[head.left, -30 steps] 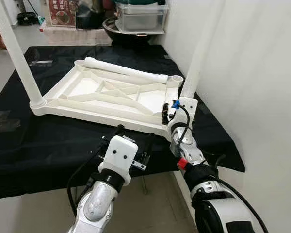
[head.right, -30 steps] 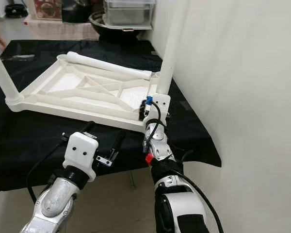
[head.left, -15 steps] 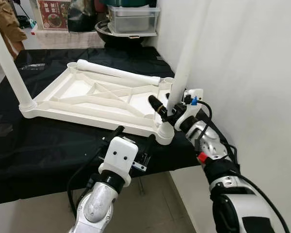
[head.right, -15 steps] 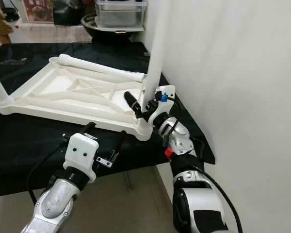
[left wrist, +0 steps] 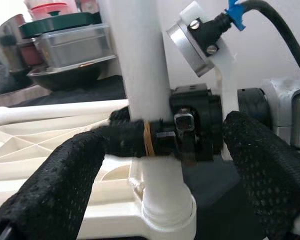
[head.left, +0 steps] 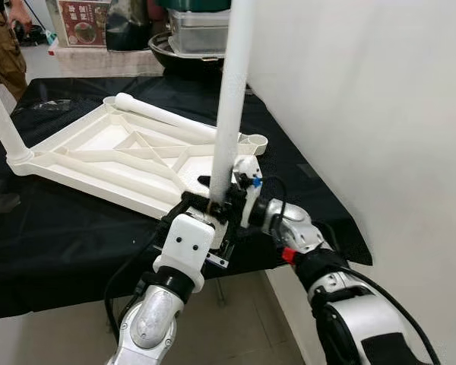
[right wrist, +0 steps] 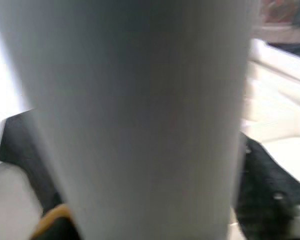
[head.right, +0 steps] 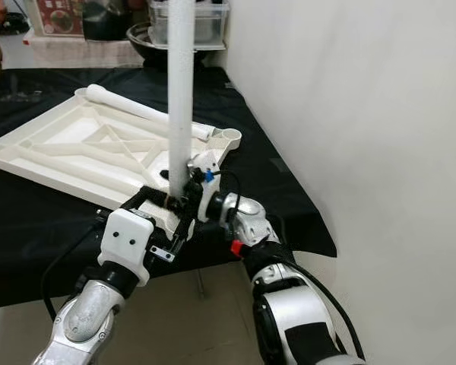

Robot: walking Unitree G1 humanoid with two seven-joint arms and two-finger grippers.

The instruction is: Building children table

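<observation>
White plastic upturned tabletop: right gripper clamps its stiff, light, smooth upright tubular leg low; left gripper wide alongside.

Right gripper clamped around the base of the upright table leg, forearm reaching in from the right, wrist bent inward. Left gripper sits just in front of that leg, fingers spread wide either side of it, not touching. Left forearm angled up from below.
</observation>
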